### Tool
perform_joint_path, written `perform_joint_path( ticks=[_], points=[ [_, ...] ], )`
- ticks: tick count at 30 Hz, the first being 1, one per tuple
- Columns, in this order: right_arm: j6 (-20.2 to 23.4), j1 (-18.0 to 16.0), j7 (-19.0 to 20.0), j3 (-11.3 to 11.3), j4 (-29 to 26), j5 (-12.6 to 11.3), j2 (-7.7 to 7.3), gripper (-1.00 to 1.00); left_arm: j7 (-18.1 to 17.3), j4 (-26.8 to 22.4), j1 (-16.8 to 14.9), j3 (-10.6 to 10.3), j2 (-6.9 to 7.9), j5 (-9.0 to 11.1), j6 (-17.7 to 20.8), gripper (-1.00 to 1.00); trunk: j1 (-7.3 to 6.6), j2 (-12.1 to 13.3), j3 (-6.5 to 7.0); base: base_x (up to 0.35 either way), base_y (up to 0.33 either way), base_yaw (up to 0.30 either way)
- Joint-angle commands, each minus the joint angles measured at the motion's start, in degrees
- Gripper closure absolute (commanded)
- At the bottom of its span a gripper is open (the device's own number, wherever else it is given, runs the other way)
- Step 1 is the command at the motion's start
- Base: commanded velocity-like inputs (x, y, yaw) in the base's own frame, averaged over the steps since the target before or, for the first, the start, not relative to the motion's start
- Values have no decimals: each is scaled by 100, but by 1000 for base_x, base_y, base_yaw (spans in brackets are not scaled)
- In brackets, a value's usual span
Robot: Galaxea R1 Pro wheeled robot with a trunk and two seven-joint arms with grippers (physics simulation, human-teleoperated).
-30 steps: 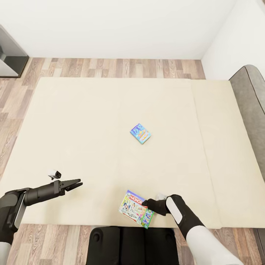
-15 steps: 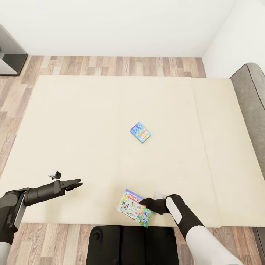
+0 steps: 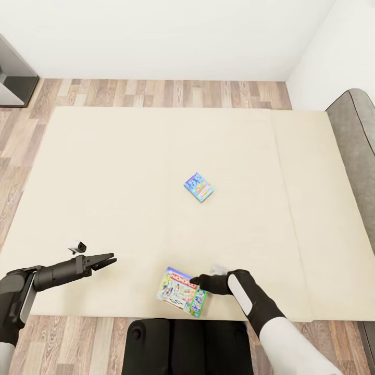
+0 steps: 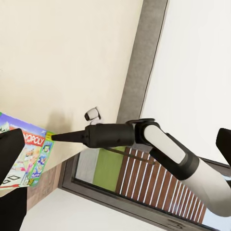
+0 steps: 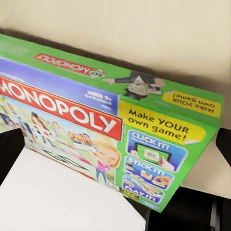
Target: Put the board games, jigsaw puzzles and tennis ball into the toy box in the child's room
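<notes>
On the beige bed (image 3: 130, 172), the large green-edged board game (image 3: 182, 298), a Monopoly box, lies flat at the near edge. My right gripper (image 3: 197, 282) is open, low over the box's far right corner, tips touching it. In the right wrist view the box (image 5: 120, 120) spans the space between the spread fingers (image 5: 10, 149). The left wrist view catches the same box (image 4: 26, 154) with the right gripper (image 4: 54, 137) pointing at it. The small blue board game (image 3: 198, 187) rests mid-bed. My left gripper (image 3: 108, 260) hovers open and empty over the bed's near left part.
A grey headboard (image 3: 357, 151) runs along the bed's right side. Wood-plank floor (image 3: 156, 94) lies beyond the bed, with a dark grey unit (image 3: 13, 73) at the far left. My black base (image 3: 182, 346) stands against the bed's near edge.
My right gripper has slid left, and the Monopoly box has shifted left with it along the bed's near edge. The left arm and the blue box have stayed put.
</notes>
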Motion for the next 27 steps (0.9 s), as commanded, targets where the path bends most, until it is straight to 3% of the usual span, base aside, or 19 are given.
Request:
perform_joint_path(
  ticks=[1,7,27],
  points=[
    [-8,-2,27,7,-9,35,32,-100,-25,-1,-1,0,2,-6,61,-100,3,-9,-6,0,0,0],
    [-184,-3,20,20,-7,43,157,-100,-25,-1,-1,0,4,-6,61,-100,3,-9,-6,0,0,0],
    [-209,3,-44,37,218,45,170,-100,-25,-1,-1,-8,12,-6,61,-100,3,-9,-6,0,0,0]
  ],
)
